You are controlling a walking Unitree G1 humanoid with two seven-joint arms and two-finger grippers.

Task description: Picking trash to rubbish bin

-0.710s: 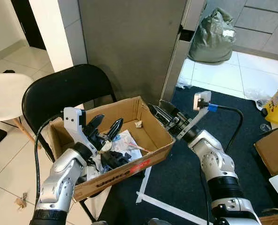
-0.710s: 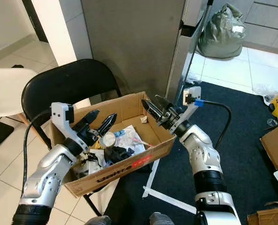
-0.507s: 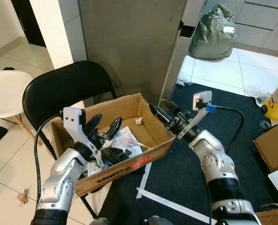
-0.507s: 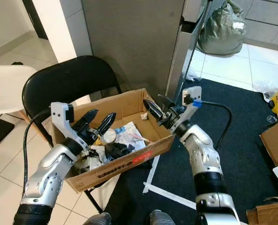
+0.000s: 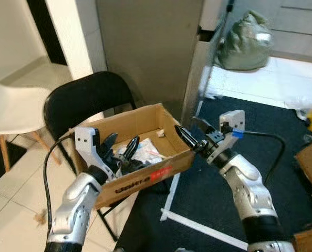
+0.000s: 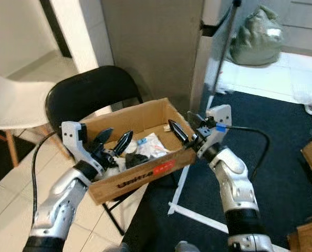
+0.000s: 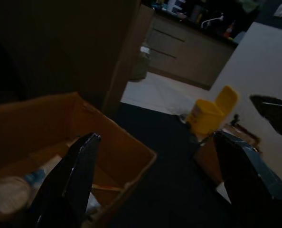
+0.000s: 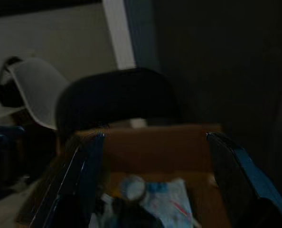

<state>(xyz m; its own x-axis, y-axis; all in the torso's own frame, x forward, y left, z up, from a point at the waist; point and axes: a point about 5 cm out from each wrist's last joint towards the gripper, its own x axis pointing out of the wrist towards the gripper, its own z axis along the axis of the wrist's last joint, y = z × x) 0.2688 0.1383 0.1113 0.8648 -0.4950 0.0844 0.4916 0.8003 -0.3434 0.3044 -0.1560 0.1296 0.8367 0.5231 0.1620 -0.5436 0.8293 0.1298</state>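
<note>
A cardboard box [image 5: 145, 176] is resting on the seat of a black folding chair [image 5: 85, 100]; all positions below are referenced to the box. The trash [image 6: 145, 147], consisting of wrappers, paper and a round lid, is lying inside the box. The left gripper [image 5: 120, 149] is hovering over the box's left end, fingers spread, gripping nothing. The right gripper [image 5: 194, 134] is hovering at the box's right end, fingers likewise apart and empty. A green bag [image 5: 245, 44] is sitting well beyond the box.
</note>
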